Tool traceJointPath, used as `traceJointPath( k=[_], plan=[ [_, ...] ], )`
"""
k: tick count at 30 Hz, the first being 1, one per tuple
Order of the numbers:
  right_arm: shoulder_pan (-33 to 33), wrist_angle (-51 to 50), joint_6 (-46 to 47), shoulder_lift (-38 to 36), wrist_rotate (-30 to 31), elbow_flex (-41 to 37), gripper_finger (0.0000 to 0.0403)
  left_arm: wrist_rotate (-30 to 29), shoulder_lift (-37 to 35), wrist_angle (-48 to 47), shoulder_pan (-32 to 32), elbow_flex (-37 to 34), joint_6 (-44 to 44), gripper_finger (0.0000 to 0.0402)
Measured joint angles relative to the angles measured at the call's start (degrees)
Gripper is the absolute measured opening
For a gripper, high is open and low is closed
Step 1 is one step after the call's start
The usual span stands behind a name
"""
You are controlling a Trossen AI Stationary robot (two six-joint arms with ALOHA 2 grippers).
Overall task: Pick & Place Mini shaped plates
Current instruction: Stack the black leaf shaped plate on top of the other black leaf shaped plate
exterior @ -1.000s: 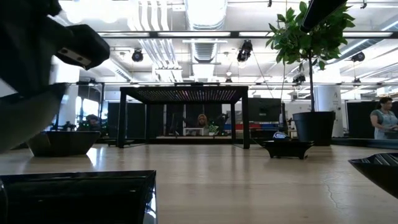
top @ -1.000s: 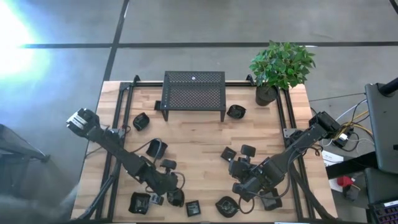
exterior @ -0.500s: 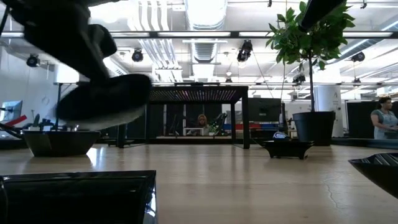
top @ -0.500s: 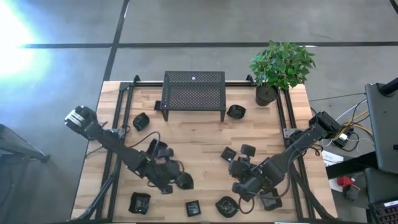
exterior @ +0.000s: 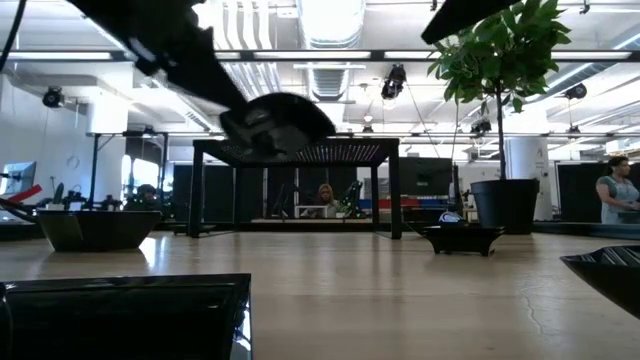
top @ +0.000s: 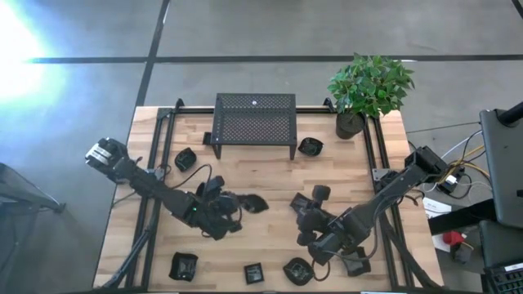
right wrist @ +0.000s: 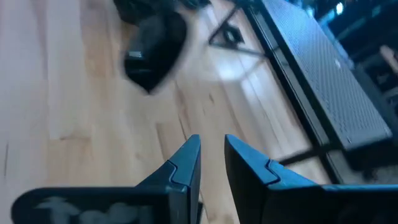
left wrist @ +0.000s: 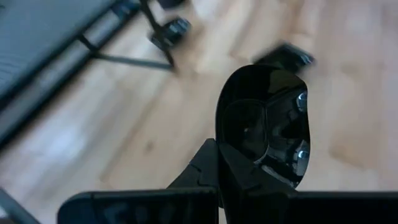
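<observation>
My left gripper (top: 243, 205) is shut on a mini shaped plate (top: 255, 203), a glossy black oval dish held above the middle of the table; it also shows in the left wrist view (left wrist: 264, 121) and the low view (exterior: 280, 122). My right gripper (top: 306, 209) hovers right of centre, its fingers (right wrist: 186, 158) a little apart with nothing between them. Other mini plates rest on their bases: two near the stand (top: 185, 159) (top: 310, 146), and several along the near edge (top: 183, 265) (top: 253, 273) (top: 296, 270). My left gripper pinches the plate's rim at one end (left wrist: 227, 160) between its two fingers. The fingers come from the table's left, slanting down. The plate stands tilted on edge beyond the fingertips, its hollow face toward the wrist camera, lifted clear of the table.
A black mesh stand (top: 254, 122) stands at the far middle, and a potted plant (top: 351, 122) at the far right corner. Another plate (top: 206, 193) lies beside my left arm. Bare wood lies between the stand and both grippers.
My left gripper has carried the plate from near the table's front edge up and toward the far edge and the centre, rolling its wrist so the plate has turned onto its edge. My right gripper has tipped and turned a little in place.
</observation>
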Motion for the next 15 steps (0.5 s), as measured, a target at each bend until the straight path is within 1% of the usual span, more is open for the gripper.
traceJointPath(
  k=[3, 6, 9, 15],
  plan=[
    [-0.44, 6.33, -6.65, 0.09, 0.38, -3.18, 0.0068, -4.9, 0.0, 2.71, 0.48, 0.0, 2.92, 0.0],
    [-1.41, 10.86, -10.64, 0.11, 0.88, -4.67, 0.0068, -8.02, 0.0, 5.8, 0.71, 0.0, 6.72, 0.0],
    [-3.0, 12.95, -9.78, 0.11, 0.88, -5.3, 0.0076, -9.3, 0.76, 9.67, 0.88, 0.0, 9.54, 0.0],
    [-5.28, 15.01, -9.8, 0.09, 0.86, -5.47, 0.0108, -10.16, 2.68, 16.42, 1.05, 0.0, 16.61, 0.0]
  ],
)
